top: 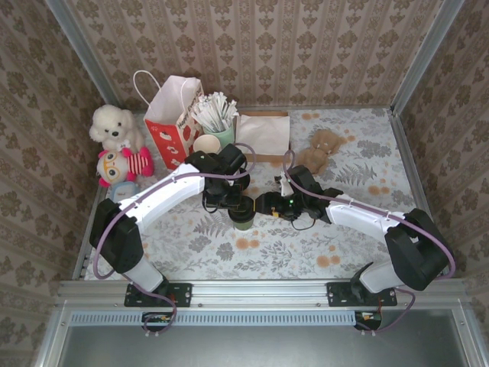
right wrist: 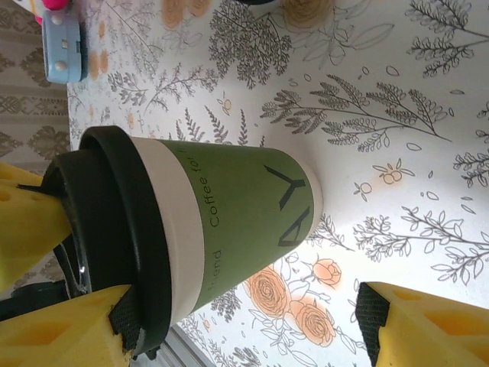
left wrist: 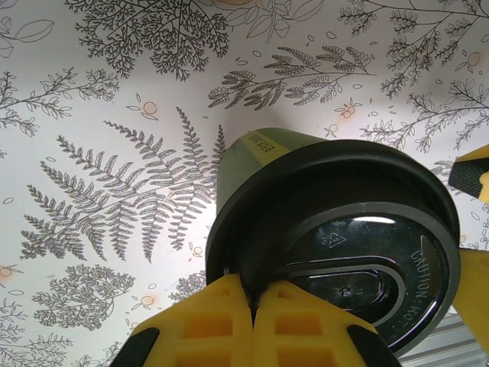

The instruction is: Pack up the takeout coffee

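Note:
The takeout coffee is a small green paper cup that stands upright on the flowered table, mid-front, with its round black lid on top. My left gripper is shut, its yellow fingertips pinching the lid's near rim from above. My right gripper is low beside the cup on its right. It is open, the cup's side in front of the gap, and one black pad rests against the lid's rim while the other finger stands clear.
At the back stand a red-and-white paper bag, a pale green holder of white sticks, stacked cups and a shallow brown box with white paper in it. A teddy bear lies back right. Plush toys sit at the left edge.

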`<state>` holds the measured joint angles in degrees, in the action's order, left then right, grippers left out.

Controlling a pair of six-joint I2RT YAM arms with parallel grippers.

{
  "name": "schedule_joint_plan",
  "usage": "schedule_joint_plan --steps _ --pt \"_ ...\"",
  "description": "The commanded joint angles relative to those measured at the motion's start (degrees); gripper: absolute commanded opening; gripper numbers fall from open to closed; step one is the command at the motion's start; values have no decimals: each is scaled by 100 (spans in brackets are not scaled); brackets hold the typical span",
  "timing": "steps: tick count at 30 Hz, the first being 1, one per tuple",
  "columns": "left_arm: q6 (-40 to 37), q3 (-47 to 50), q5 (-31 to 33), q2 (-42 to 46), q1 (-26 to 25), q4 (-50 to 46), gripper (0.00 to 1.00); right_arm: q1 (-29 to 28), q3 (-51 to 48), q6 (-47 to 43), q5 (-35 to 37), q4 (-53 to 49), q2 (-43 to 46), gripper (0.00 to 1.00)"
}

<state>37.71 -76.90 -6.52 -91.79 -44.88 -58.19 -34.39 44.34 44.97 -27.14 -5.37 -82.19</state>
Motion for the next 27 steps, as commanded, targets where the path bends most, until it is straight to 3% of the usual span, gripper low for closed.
schedule_joint_plan --steps 1,27 --pt "-97 35 -174 -242 10 -52 0 -34 137 -94 278 -521 -164 76" --pt "-432 -331 -33 -511 6 -535 0 -32 620 -16 369 -1025 -347 76"
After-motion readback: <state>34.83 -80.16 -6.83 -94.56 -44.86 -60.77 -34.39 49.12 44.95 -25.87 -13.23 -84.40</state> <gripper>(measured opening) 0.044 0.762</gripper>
